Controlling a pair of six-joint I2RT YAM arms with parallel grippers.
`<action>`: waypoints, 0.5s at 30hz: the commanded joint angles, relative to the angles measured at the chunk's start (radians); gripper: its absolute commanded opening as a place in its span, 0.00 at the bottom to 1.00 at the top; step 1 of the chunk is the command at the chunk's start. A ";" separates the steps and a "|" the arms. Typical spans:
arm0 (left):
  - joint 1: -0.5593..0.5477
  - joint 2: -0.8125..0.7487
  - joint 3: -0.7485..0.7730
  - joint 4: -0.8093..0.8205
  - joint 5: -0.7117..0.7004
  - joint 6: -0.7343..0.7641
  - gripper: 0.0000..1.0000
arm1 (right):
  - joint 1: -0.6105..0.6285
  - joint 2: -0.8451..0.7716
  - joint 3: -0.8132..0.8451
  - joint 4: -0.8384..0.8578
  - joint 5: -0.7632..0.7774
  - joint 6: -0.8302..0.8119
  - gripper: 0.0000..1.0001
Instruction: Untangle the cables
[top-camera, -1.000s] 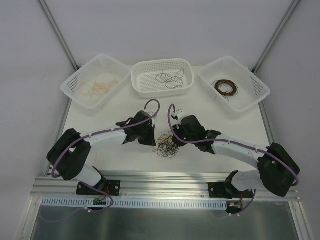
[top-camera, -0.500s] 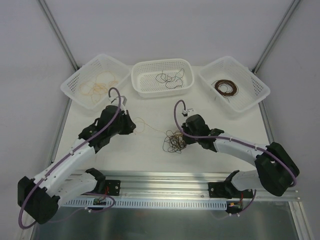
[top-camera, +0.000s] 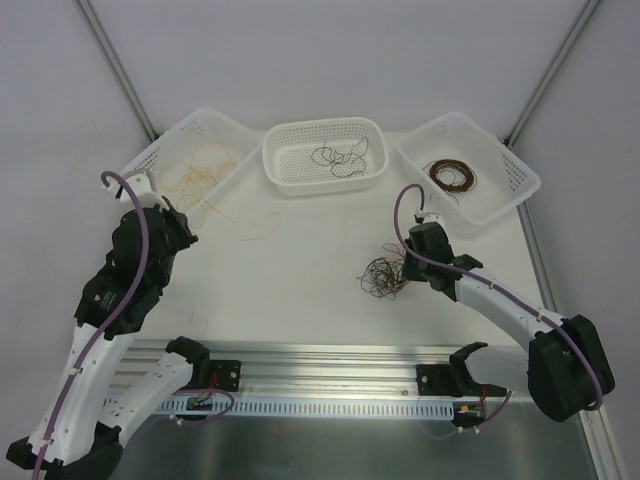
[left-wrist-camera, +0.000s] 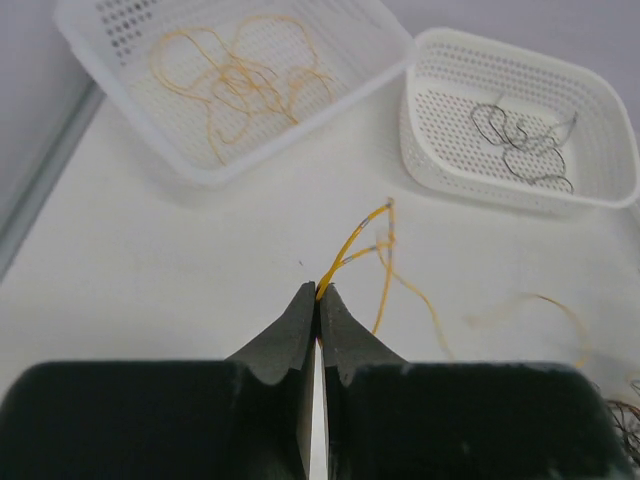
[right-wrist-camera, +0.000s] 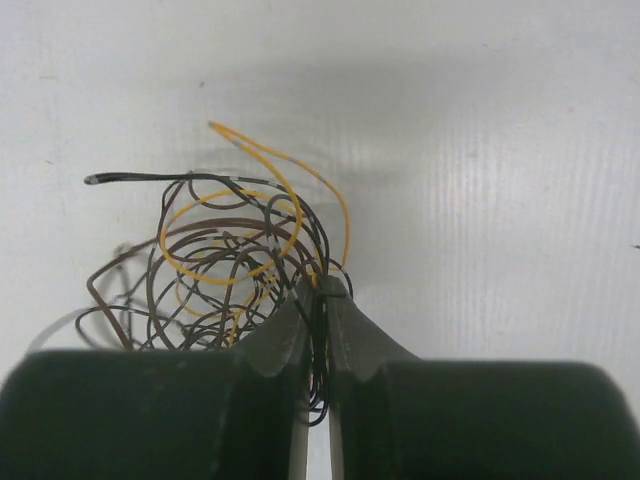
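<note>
A tangle of thin yellow, black and dark brown cables (top-camera: 383, 276) lies right of the table's middle. My right gripper (top-camera: 404, 264) is shut on its right edge; in the right wrist view the fingertips (right-wrist-camera: 320, 292) pinch dark strands of the tangle (right-wrist-camera: 215, 262). My left gripper (top-camera: 190, 218) is at the far left, near the left basket. It is shut on one yellow cable (left-wrist-camera: 352, 242), which trails away over the table (top-camera: 245, 228), apart from the tangle. The left gripper (left-wrist-camera: 318, 293) pinches that cable partway along.
Three white baskets stand at the back. The left one (top-camera: 138, 172) holds yellow cables, the centre one (top-camera: 325, 126) black cables, the right one (top-camera: 522, 178) dark brown cables. The left (left-wrist-camera: 240, 170) and centre (left-wrist-camera: 420, 150) baskets show in the left wrist view.
My left gripper has swung far to the left and back, drawing one yellow cable out of the tangle. My right gripper has moved right, dragging the tangle with it.
</note>
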 joint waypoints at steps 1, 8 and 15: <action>0.022 0.016 0.140 -0.083 -0.231 0.090 0.00 | -0.044 -0.051 -0.014 -0.063 0.025 0.040 0.09; 0.027 0.077 0.373 -0.086 -0.342 0.179 0.00 | -0.101 -0.073 -0.035 -0.077 0.004 0.049 0.10; 0.027 0.200 0.447 -0.054 -0.178 0.220 0.00 | -0.104 -0.066 -0.029 -0.044 -0.081 0.041 0.13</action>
